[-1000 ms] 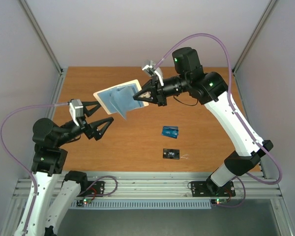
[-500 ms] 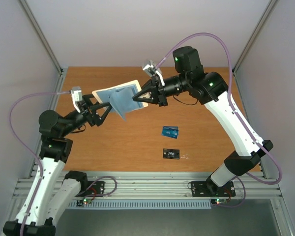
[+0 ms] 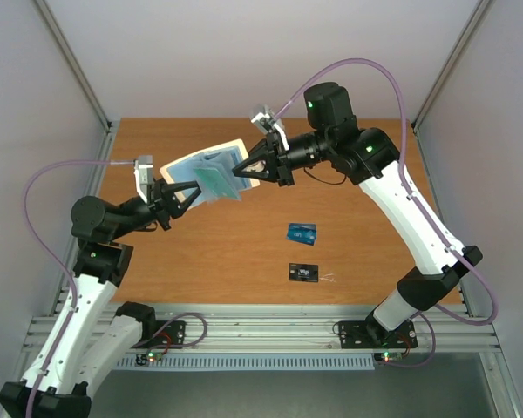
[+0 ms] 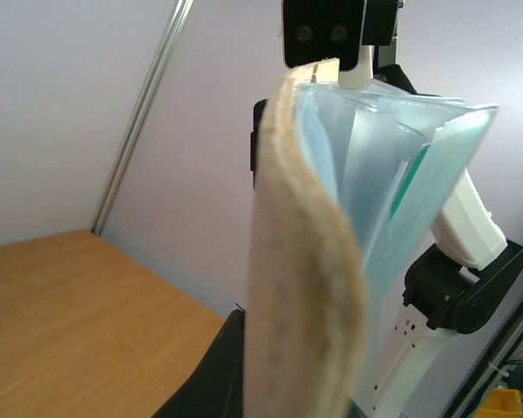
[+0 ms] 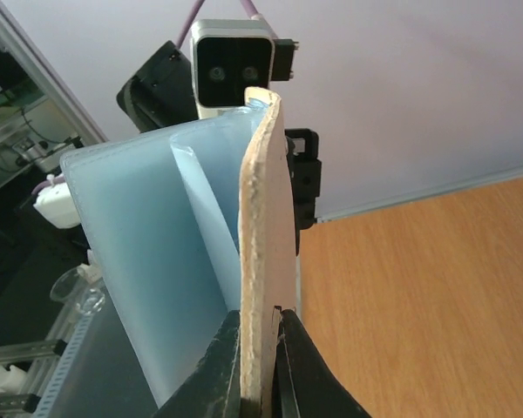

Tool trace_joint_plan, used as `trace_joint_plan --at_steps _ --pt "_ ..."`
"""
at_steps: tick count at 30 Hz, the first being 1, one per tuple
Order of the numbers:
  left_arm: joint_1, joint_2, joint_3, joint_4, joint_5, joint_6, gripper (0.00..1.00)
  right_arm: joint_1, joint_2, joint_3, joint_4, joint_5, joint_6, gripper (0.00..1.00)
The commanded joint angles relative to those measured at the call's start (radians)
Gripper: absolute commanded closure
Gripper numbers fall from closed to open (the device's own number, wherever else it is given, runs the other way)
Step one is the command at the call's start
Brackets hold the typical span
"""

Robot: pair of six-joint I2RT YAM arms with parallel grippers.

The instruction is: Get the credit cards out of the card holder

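Closest to the near edge of the table [image 3: 227,261], right of its middle, the black card [image 3: 303,273] lies flat, and just beyond it the blue card [image 3: 302,232], both already out and apart from each other. Further back, above the far left part of the table, the card holder [image 3: 200,172] hangs in the air between the two arms. The right gripper [image 3: 244,171] is clenched on its beige rim, while the left gripper [image 3: 185,192] sits at the opposite end; it is pinching something. The left wrist view shows the teal card [image 4: 408,181] tucked in a pocket, not yet out. The risk: the holder is held only by a thin rim, so a hard tug could twist it loose, or the fingers could catch a pocket flap instead of the card, which might then drop and skid towards an edge
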Motion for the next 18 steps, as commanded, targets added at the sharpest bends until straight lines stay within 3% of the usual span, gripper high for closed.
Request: trace_joint_plan --at_steps 1,5,8,13,18 --pt "-0.005 -0.021 0.020 -0.027 -0.013 0.061 1.00 -0.022 0.009 -0.026 0.040 0.042 0.026 0.88" --pt "-0.003 -0.050 0.052 -0.257 -0.119 0.183 1.00 -0.049 0.001 -0.068 0.041 0.108 0.052 0.59" --pt "-0.003 -0.063 0.067 -0.397 -0.173 0.299 1.00 -0.051 -0.009 -0.087 0.030 0.112 0.032 0.45" --pt "-0.003 -0.071 0.046 -0.348 -0.128 0.296 1.00 -0.049 -0.027 -0.135 0.072 -0.117 0.017 0.32" --pt "-0.003 -0.063 0.036 -0.269 -0.111 0.232 1.00 -0.043 -0.029 -0.155 0.079 -0.214 0.007 0.32"
